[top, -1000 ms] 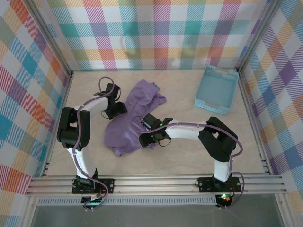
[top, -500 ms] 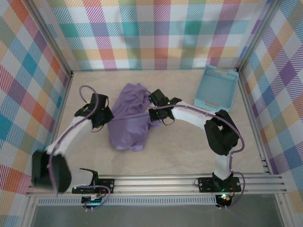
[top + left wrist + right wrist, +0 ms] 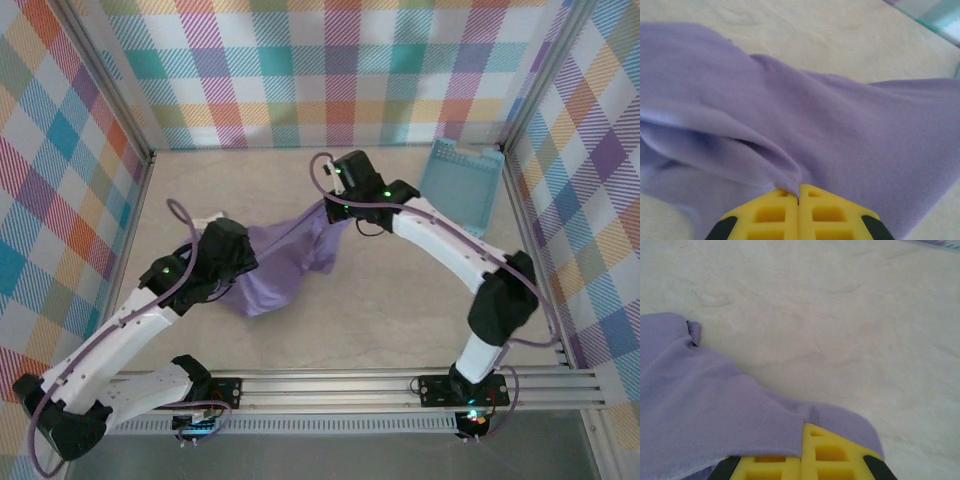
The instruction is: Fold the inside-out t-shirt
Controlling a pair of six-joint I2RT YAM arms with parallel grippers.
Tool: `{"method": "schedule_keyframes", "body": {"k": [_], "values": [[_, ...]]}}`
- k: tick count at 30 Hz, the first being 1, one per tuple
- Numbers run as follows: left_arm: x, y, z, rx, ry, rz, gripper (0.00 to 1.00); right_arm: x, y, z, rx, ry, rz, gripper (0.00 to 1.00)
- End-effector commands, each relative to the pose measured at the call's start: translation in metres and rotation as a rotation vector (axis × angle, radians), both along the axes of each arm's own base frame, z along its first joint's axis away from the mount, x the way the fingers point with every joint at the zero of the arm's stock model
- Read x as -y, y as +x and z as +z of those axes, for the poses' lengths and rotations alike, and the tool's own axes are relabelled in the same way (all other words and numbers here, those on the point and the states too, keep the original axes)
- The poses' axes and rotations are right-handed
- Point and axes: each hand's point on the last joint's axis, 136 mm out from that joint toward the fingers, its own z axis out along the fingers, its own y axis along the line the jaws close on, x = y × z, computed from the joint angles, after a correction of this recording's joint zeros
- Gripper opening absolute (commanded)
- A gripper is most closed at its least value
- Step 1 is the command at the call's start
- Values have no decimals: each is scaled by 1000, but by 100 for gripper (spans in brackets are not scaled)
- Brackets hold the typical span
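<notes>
1. Left side. The left pincer (image 3: 798, 191) is clenched on a fold of the soft lavender-purple fabric t-shirt (image 3: 282, 268). Its yellow fingers meet, and the cloth is pinched at the very tips.

2. Centre. The t-shirt hangs as a bunched band between the two arms, over the middle-left of the pale tabletop (image 3: 400, 310). Its upper edge runs taut from one grip to the other. The lower bulk sags and appears to rest on the tabletop.

3. Right side. The right pincer (image 3: 802, 430) is likewise clenched on an edge of the t-shirt, again with only a shallow bite of cloth.

4. Step in hand, as judged: spreading the garment before any fold.
   - Draw both grips apart at an even rate, so the top edge stays straight and level.
   - Avoid sudden pulls, since both holds are shallow and the cloth may slip out.
   - Raise the garment enough for the sagging folds to fall open, then lay it down flat.

5. Far right. The light blue slotted plastic basket (image 3: 470, 185) stands well apart from the cloth. Keep the right arm's sweep short of it.
</notes>
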Motion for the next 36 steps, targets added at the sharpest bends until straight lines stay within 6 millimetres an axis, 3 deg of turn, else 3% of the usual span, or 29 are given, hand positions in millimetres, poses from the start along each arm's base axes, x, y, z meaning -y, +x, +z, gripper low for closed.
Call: {"method": "schedule_keyframes", "body": {"k": [1,5,6,7,8,10,12,14,16,20,24,29,33,36], "values": [[-4,14,2,0,112,68,0,33,-6,8,45,-67,-55,0],[13,50,-31,-94,213,32,2,48,8,-26,-46,-71,-103,0],[17,59,-39,-109,221,22,10,53,12,-36,-78,-69,-120,1],[21,70,-48,-137,227,0,20,58,18,-47,-106,-75,-145,9],[21,81,-58,-175,235,-5,26,67,24,-57,-131,-95,-182,26],[17,96,-75,-234,271,0,47,79,27,-68,-170,-119,-224,49],[10,102,-86,-281,304,0,58,81,22,-67,-174,-122,-225,58],[1,96,-84,-278,362,10,67,81,8,-62,-174,-85,-202,64],[-3,81,-70,-208,437,11,75,82,-14,-61,-185,-33,-173,68],[32,39,-60,-58,456,-202,85,76,-64,-82,-278,85,-101,69],[70,6,-91,-44,362,-430,88,76,-98,-120,-376,93,-99,69],[97,-8,-134,-86,425,-576,90,72,-113,-159,-476,128,-124,69],[124,-11,-145,-48,524,-682,91,68,-112,-178,-524,129,-147,67],[131,-8,-152,-48,589,-702,90,69,-108,-189,-536,109,-173,64]]}}
